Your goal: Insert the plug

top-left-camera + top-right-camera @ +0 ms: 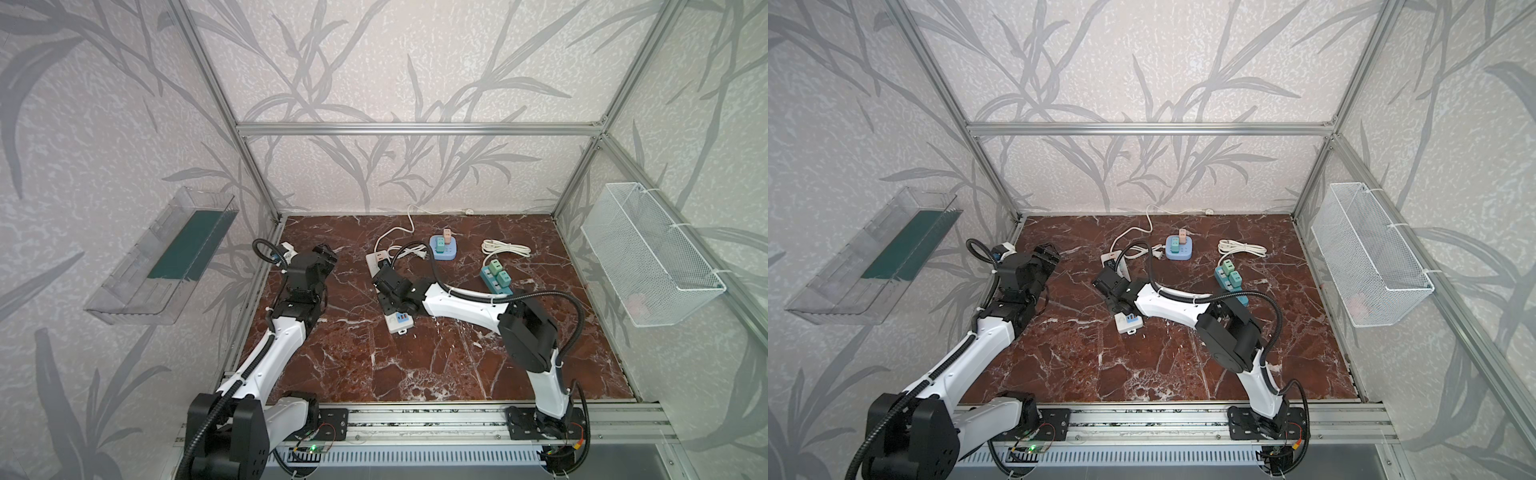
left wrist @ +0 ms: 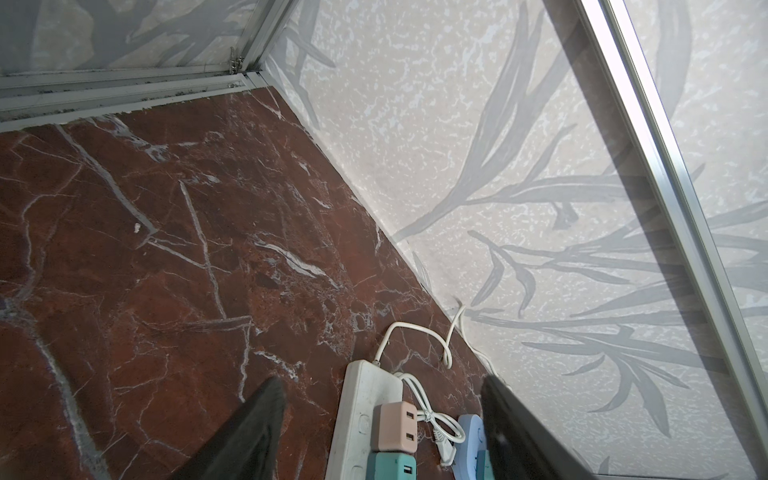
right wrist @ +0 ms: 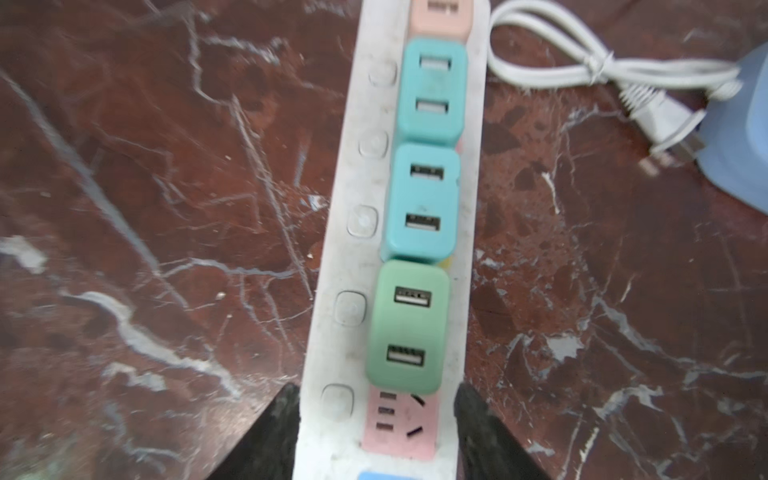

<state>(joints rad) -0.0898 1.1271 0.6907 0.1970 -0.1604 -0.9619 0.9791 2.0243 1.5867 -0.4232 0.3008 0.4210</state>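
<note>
I have the right end effector (image 3: 376, 392) low over the long white plastic power strip (image 3: 332, 257), which lies on the red-brown marble-patterned surface (image 3: 145, 166). Its two black fingers (image 3: 270, 436) stand apart, one off each long edge of the strip, with nothing clamped between them. I cannot tell whether they brush the strip's sides.

The green rounded plastic USB charger plug (image 3: 409, 328) sits plugged into the strip just ahead of the fingertips, and from here it looks fully seated. Directly between the fingers is an empty pink socket (image 3: 397, 419). Beyond the green plug, farther from the end effector, come two teal charger plugs (image 3: 422, 203) and then a pink charger plug (image 3: 440, 16), all packed close in one row. Off to one side of that row a bundled white cord (image 3: 582, 70) lies beside a pale blue rounded socket hub (image 3: 748, 137).

In both top views the right wrist covers the middle of the strip.

The left end effector (image 1: 325, 254) hovers well apart from the strip, jaws spread and empty. The strip's cord end lies ahead of it.
</note>
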